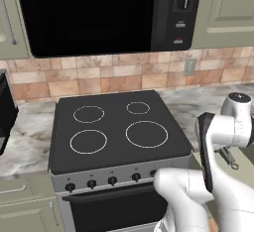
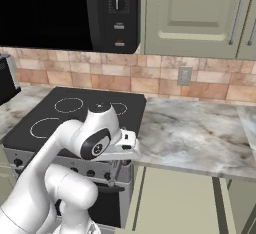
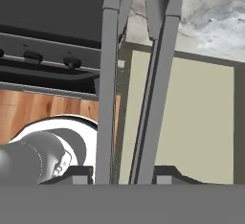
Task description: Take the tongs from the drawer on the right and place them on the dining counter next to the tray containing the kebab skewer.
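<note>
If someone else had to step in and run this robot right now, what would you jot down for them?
Gripper: jaws shut on the tongs, whose two arms run up the hand view.
Drawer: open below, pale inside showing, beside the stove.
Done: tongs lifted out of the drawer.
Left: carry them to the dining counter and set them down next to the tray with the kebab skewer; closing the drawer may also help.

The marbled desk point(image 2: 200, 133) runs along the tiled wall on both sides of my black stove point(image 1: 116, 127), its top bare of loose things. Below its edge the open drawer point(image 3: 191, 122) shows a pale beige floor. Wooden floor point(image 3: 43, 110) lies under the stove.
</note>
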Controlling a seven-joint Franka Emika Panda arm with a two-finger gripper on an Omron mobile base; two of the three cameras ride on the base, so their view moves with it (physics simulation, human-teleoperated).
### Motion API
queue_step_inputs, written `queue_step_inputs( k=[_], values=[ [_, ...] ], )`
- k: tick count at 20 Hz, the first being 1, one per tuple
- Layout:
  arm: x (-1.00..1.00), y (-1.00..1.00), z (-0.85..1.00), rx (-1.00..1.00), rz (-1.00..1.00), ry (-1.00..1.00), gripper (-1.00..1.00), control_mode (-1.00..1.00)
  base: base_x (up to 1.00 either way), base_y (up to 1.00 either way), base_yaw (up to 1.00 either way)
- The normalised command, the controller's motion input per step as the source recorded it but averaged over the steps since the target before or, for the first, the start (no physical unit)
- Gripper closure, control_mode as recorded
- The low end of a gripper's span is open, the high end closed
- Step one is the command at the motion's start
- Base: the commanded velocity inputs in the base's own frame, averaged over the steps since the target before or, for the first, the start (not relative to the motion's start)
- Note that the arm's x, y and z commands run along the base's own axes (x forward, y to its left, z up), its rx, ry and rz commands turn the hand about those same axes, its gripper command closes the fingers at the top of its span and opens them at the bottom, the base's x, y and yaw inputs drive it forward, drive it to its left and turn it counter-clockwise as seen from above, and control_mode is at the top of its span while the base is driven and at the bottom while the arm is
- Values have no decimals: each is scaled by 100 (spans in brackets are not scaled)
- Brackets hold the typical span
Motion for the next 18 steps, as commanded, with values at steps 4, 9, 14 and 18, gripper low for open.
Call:
queue_step_inputs(
  k=[4,9,14,18],
  values=[
    [34,40,0,2,1,-7,100,-100,0,0,0],
    [27,27,2,6,0,-6,100,-100,0,0,0],
    [9,3,16,8,-1,-1,100,-100,0,0,0],
    [5,0,24,11,-3,-2,100,-100,0,0,0]
  ],
)
